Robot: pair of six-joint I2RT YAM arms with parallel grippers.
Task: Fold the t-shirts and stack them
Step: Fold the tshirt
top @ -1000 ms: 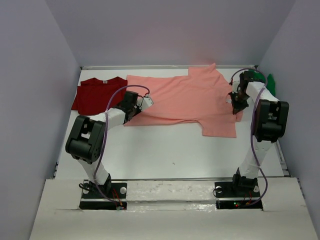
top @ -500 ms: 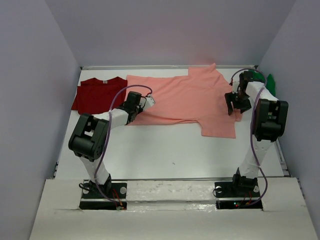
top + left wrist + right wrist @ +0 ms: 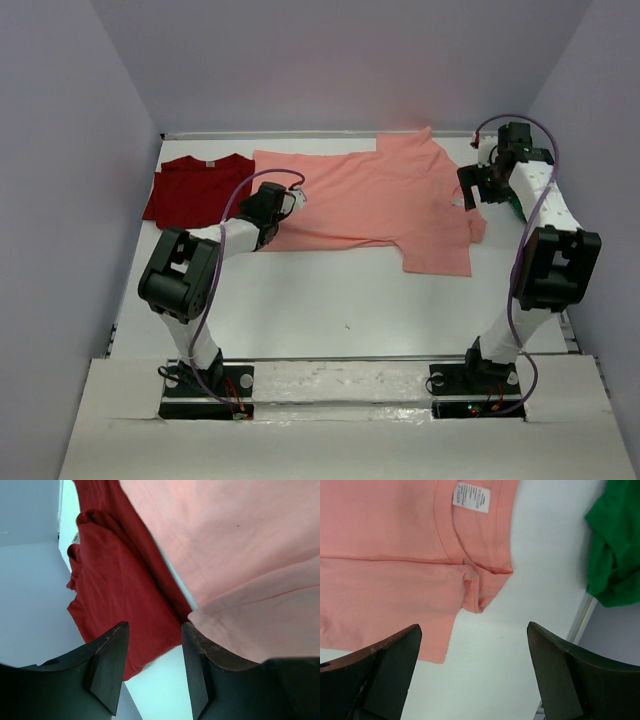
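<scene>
Salmon-pink shirt point(image 3: 370, 195) is lying flat btw the 2 grippers, long axis running gripper to gripper: collar pointing at the right gripper point(image 3: 472, 627), hem corner just beside the left gripper point(image 3: 152, 630). Both are hanging w/ jaws apart, gripping nothing. Prob. the pink fold is starting; next move needs 2 edge pinches. Dark red shirt point(image 3: 195, 185) is lying outboard of the left gripper, green shirt point(image 3: 615, 565) outboard of the right.

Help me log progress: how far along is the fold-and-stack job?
Nothing is stacked yet. The salmon-pink shirt lies spread out, partly doubled over; the open left gripper and open right gripper hover at its ends, holding nothing. The dark red shirt and crumpled green shirt lie apart.
</scene>
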